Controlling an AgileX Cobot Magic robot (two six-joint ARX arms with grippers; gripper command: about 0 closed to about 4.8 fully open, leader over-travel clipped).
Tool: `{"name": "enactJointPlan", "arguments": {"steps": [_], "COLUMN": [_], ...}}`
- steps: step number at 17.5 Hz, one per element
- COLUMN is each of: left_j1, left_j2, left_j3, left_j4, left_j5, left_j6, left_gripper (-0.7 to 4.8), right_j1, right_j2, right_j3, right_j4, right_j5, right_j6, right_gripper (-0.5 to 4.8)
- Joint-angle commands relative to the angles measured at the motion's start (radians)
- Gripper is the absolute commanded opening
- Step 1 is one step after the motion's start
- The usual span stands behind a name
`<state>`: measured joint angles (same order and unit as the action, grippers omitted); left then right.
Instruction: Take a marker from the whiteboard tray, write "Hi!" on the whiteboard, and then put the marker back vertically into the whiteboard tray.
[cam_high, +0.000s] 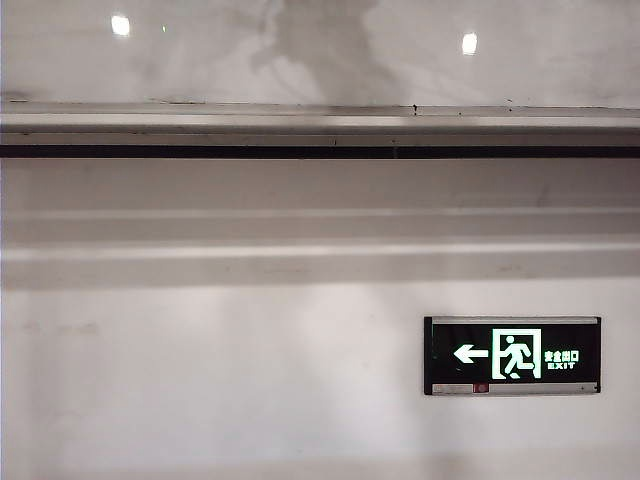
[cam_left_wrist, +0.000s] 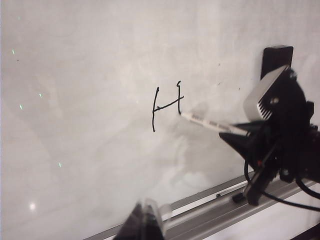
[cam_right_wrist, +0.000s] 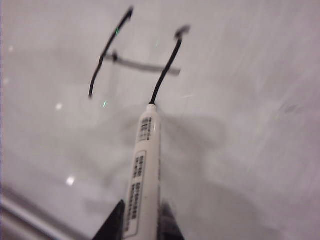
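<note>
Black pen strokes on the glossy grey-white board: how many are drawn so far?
3: left upright, crossbar, and right upright, whose lower end the white marker touches. Together an "H".

Exterior view: faces wall head-on, whiteboard strip along top of frame, whiteboard tray just below. Left wrist view: oblique, further back, sees right gripper and marker. Right wrist view: very close along marker. Both wrist views share written strokes.
</note>
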<state>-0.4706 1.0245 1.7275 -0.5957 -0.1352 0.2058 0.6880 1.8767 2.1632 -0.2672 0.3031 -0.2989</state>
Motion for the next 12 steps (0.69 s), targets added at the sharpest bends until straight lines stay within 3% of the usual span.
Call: {"name": "enactJointPlan", "arguments": {"steps": [1,12], "left_j1": [-0.001,-0.001], "left_j2": [-0.003,-0.003], "left_j3": [0.003,0.003], "left_j4": [0.009,0.013], "left_j5": [0.001,0.003], "left_j6": [-0.004,-0.004], "left_gripper": [-0.07,-0.07], "right_j1": [-0.002,-0.018], "right_j2": [-0.006,-0.085], "right_j3": [0.005,0.006], "right_j4": [-0.043,-0.02], "right_j5": [0.017,0.011], "right_j6": [0.012,0.002], "right_gripper": [-0.01,-0.01]}}
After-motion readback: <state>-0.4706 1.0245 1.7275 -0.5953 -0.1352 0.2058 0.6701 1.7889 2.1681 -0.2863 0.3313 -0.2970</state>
